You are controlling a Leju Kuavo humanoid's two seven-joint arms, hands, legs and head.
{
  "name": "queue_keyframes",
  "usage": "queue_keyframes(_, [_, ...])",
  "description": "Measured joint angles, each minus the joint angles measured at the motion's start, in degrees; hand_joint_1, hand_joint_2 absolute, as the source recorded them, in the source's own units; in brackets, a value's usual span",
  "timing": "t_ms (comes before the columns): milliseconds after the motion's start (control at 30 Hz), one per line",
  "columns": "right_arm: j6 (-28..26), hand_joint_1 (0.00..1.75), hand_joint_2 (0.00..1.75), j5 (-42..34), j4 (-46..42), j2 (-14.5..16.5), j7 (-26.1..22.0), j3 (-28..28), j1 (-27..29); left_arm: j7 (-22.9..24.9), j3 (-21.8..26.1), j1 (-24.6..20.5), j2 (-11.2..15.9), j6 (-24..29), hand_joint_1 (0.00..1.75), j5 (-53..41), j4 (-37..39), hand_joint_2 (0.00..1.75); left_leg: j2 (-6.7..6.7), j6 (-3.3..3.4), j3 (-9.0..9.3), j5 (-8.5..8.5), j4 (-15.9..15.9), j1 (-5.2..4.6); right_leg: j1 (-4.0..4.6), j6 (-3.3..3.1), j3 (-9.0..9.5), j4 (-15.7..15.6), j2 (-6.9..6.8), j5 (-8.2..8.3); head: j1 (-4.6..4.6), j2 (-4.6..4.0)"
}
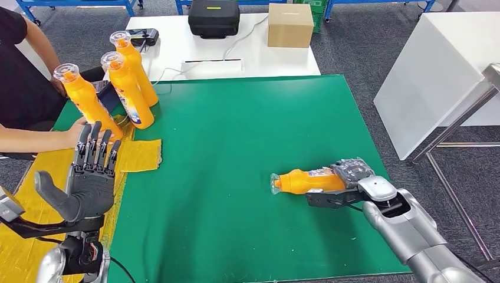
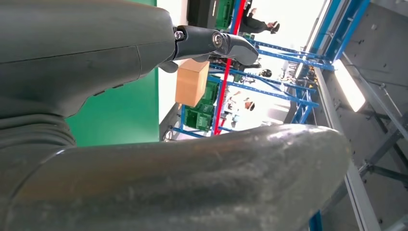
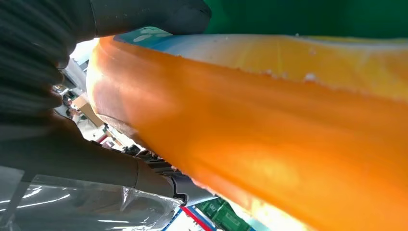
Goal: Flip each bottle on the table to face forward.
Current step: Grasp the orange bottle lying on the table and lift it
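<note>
Right robot hand grips an orange bottle lying on its side on the green table, cap pointing left. Left robot hand hovers spread, holding nothing. Three orange bottles stand upright at the far left, just beside a person's hand.

1. Orange bottle with a clear cap lies on its side on the green mat, cap pointing left
2. Three orange bottles stand upright together at the mat's far left corner
</note>
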Motion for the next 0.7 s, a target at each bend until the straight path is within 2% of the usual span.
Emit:
queue_keyframes(133, [0.1, 1.75, 1.75, -0.2, 0.1, -0.5, -0.1, 0.6, -0.2, 0.2, 0.0, -0.1, 0.1, -0.2, 0.0, 0.0, 0.5, 0.0, 0.0, 0.0, 0.01, 0.0, 0.0, 0.01, 0.01, 0.0, 0.01, 0.0, 0.0, 0.0, 0.0, 0.0])
queue_keyframes(267, [-0.5, 1.75, 1.75, -3.0, -0.3, 0.3, 1.1, 1.0, -0.3, 1.2, -0.1, -0.3, 0.1, 0.2, 0.0, 0.1, 0.5, 0.0, 0.04, 0.0, 0.02, 0.0, 0.0, 0.03, 0.01, 0.0, 0.03, 0.0, 0.02, 0.0, 0.0, 0.0])
queue_keyframes(333, [-3.6, 1.75, 1.75, -6.7, -1.0, 2.1, 3.0, 0.3, 0.6, 1.6, -0.1, 0.1, 0.1, 0.1, 0.0, 0.4, 0.5, 0.0, 0.07, -0.01, 0.01, 0.0, 0.0, 0.07, 0.04, 0.0, 0.03, 0.0, 0.04, 0.0, 0.02, 0.0])
queue_keyframes(433, [-11.2, 1.75, 1.75, -15.5, -5.0, 8.1, 6.7, -3.2, 4.6, 2.4, 0.0, 2.0, 0.0, -0.7, 0.0, 1.4, 0.3, 0.0, 0.18, -0.02, -0.02, -0.01, 0.0, 0.13, 0.1, -0.01, -0.04, 0.0, 0.14, 0.0, -0.01, 0.0])
queue_keyframes(567, [-19.0, 1.75, 1.75, -29.3, -16.2, 17.2, 7.2, -6.1, 10.9, 2.3, -0.3, 5.6, -0.8, -2.4, 0.0, 2.7, -0.6, 1.75, 0.05, -0.06, -0.26, 0.01, 0.0, 0.28, 0.3, -0.04, -0.32, 0.0, 0.08, -0.03, -0.02, 0.0])
queue_keyframes(700, [-22.8, 1.75, 1.75, -34.3, -25.4, 22.8, 7.1, -5.2, 14.2, 2.4, -1.3, 7.5, -1.6, -2.1, 0.0, 3.0, -1.8, 1.75, 0.03, -0.1, -0.38, 0.03, -0.1, 0.35, 0.36, -0.05, -0.4, 0.0, 0.06, -0.04, 0.0, 0.01])
